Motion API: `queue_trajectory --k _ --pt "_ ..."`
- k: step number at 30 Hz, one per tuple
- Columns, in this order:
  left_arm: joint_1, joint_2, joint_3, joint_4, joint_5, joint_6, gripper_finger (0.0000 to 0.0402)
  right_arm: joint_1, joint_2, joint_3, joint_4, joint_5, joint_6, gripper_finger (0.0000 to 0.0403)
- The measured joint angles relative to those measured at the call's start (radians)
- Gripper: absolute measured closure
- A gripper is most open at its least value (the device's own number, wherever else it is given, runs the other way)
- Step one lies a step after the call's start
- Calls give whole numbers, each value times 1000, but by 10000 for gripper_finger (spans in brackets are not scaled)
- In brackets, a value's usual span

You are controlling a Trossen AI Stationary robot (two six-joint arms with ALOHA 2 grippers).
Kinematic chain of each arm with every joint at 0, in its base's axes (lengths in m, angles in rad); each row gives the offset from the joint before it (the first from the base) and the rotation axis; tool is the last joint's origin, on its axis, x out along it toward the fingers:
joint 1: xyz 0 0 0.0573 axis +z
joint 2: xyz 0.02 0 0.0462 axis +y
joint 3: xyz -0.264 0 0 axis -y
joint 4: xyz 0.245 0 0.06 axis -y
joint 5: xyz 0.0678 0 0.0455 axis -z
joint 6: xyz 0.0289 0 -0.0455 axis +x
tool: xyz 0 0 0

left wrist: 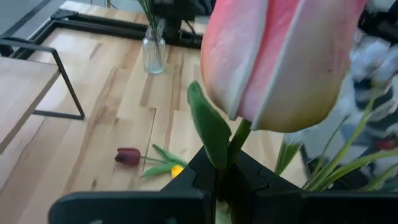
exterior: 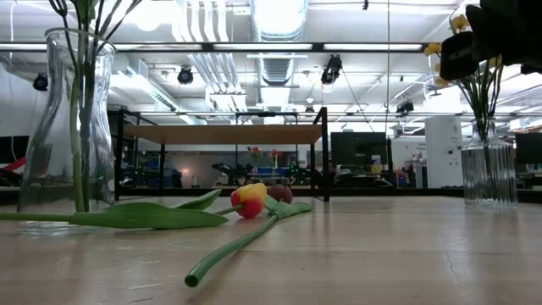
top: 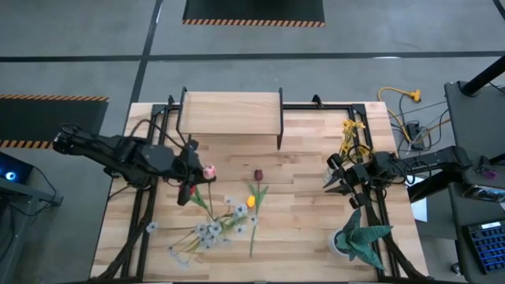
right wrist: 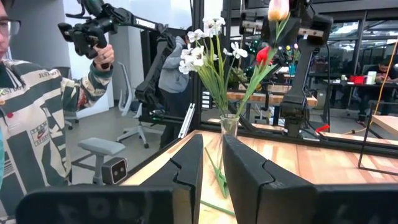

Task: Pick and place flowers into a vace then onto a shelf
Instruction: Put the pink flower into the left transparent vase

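The pink tulip [left wrist: 280, 59] is pinched by its stem in the left gripper [top: 192, 172], whose fingers [left wrist: 205, 174] are closed on it above the left half of the table [top: 308, 205]. Just below it stands a glass vase [right wrist: 229, 134] already holding a red tulip [right wrist: 263, 55] and a spray of pale blossoms [right wrist: 202, 53]. A maroon tulip [top: 258, 174] and a yellow tulip [top: 251, 202] lie flat mid-table, with bare wood between them and the shelf [top: 230, 114] at the far edge. The shelf top is free. The right gripper [top: 338, 181] hangs near the right edge, its fingers [right wrist: 186, 168] a narrow gap apart and holding nothing, between a second vase of yellow flowers [top: 349, 134] and a potted plant [top: 359, 237]. The first vase's base is cut off in the right wrist view; a person [right wrist: 31, 112] stands beyond the table.
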Motion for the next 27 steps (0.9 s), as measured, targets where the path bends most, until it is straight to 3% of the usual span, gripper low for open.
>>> queue_trajectory --k 7,10,18,22,27 --pt "-13 0 -114 147 59 142 401 0 0 0 0 0 0 351" --pt "-13 -1 -152 173 107 155 401 0 0 0 -1 0 0 351" --pt "-13 -1 -191 181 116 169 398 0 0 0 -1 0 -22 351" --pt "-13 -3 -180 181 114 204 370 0 0 0 -1 0 -22 351" --pt "-12 -7 -180 165 113 256 299 0 0 0 -1 0 -22 351"
